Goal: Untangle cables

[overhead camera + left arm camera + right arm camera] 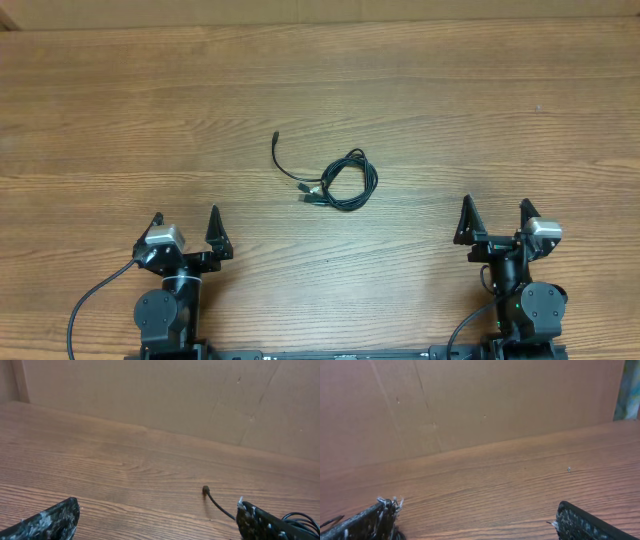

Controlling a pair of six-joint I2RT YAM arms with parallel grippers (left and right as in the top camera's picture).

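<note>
Both arms are matte black. The left arm has a round joint housing near its base, and the right arm matches it. Each wrist carries a small silver-grey block, likely the camera's casing. The left gripper and right gripper end in tapering, pointed black fingers flecked with whitish scuffs. A thick black wire curves from the left base, and another leaves the right.

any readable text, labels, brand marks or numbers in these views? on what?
None readable in any view.
No print shows on the cables, the table, the left claw, the right claw or the brown wall.
</note>
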